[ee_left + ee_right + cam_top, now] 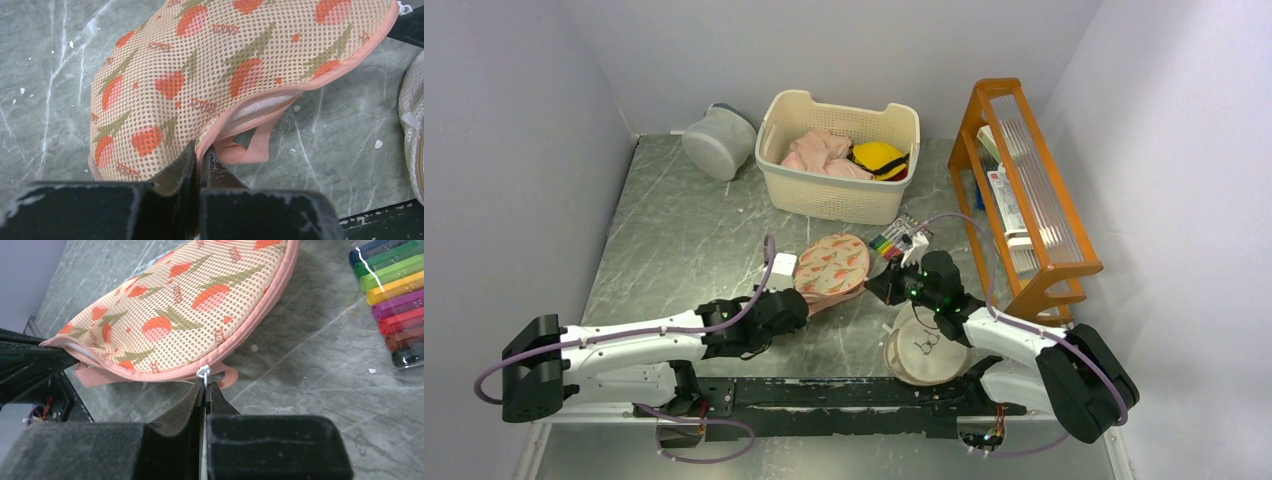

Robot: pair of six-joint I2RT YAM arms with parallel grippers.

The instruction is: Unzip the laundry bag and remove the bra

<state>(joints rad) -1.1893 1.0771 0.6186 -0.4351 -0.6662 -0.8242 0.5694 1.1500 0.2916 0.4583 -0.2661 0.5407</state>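
Observation:
The laundry bag (831, 266) is a cream mesh case with orange floral print and pink edging, lying mid-table between both arms. My left gripper (792, 306) is shut on the bag's near pink zip edge (202, 150), where the seam gapes slightly and shows pale lining (260, 106). My right gripper (879, 287) is shut on the white zip pull (203, 372) at the bag's edge (165, 315), next to a pink loop (227, 377). The bra is hidden from view.
A cream basket (781, 180) with pink clothes and a yellow item stands at the back. A grey pouch (719, 140) lies back left. An orange rack (1024, 180) stands right. Coloured markers (894, 240) lie beside the bag. A round cream pouch (924, 350) lies under my right arm.

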